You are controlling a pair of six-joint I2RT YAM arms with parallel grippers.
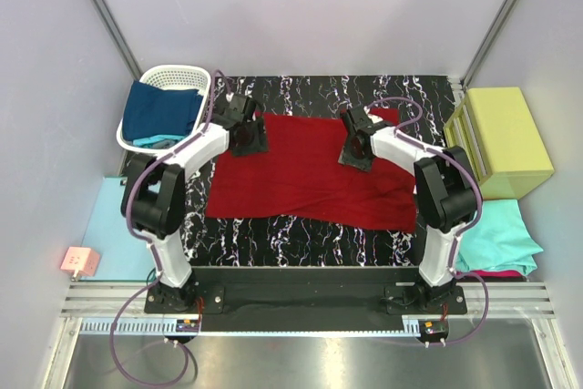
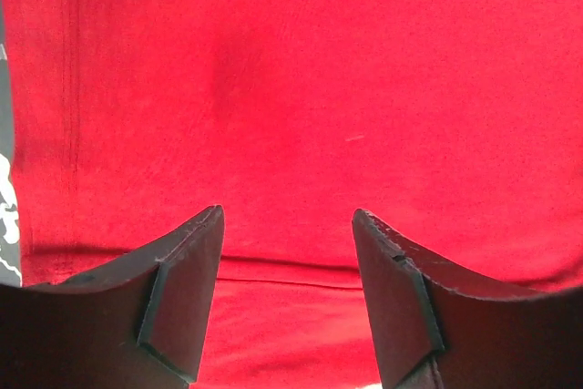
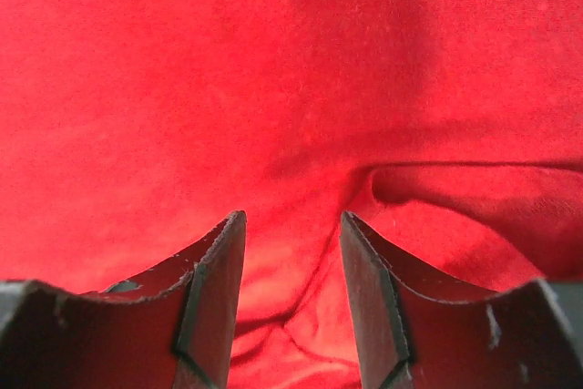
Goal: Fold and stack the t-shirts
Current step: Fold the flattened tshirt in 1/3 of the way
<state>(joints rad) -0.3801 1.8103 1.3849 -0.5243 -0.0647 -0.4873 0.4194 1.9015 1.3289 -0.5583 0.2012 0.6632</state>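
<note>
Red t-shirt [image 2: 364, 88] ahead of jaws overruns both wrist views, outline mostly cut off. Jaw roots lost past bottom edge. Tip-to-cloth contact untellable. From above, wrist housings [image 1: 248, 134] hide cloth beneath jaws.

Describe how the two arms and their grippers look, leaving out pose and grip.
Both the left arm and the right arm have white links joined by black joints. A purple cable loops along each. The left gripper and right gripper are black, with flat wedge-shaped fingers scuffed pale along the edges.
</note>
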